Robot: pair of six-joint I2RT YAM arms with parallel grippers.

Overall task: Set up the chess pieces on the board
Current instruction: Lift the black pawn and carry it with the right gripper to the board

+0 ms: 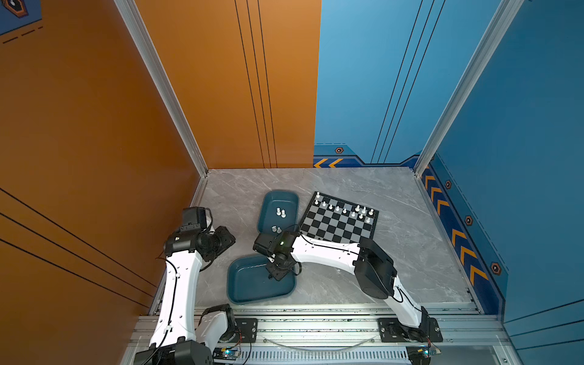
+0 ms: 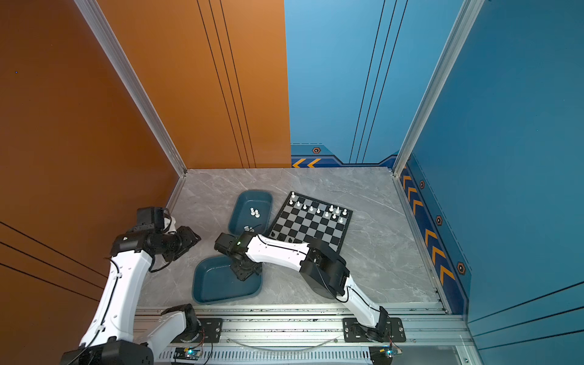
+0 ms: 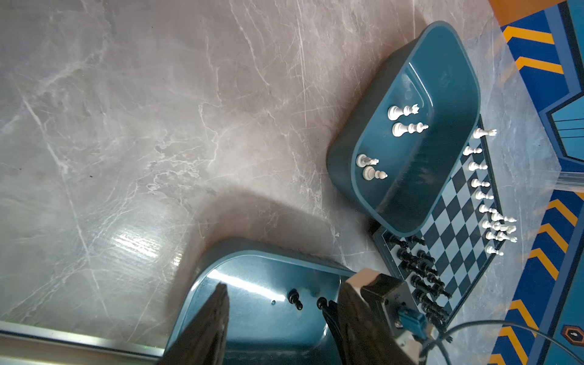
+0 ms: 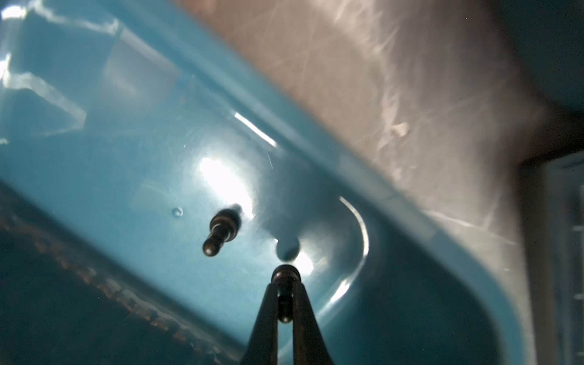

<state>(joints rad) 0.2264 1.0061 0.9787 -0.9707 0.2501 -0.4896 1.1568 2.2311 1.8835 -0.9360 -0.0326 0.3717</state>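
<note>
Right gripper (image 4: 285, 287) pinched shut on black pawn (image 4: 286, 272) inside near teal tray (image 1: 246, 284), lower centre in both top views; second black pawn (image 4: 221, 232) near it. Left gripper (image 3: 284, 287) at left, jaws apart, holding nothing. Board (image 1: 339, 226) right of centre: white pieces (image 1: 344, 210) far edge, black pieces (image 3: 420, 278) near edge.

Both top views look steeply down from high on the whole bench (image 1: 410, 252). The left wrist camera looks down at a slant on the trays and board (image 3: 455, 218). The right wrist camera is close inside the near teal tray (image 4: 110, 151), shared by all.
</note>
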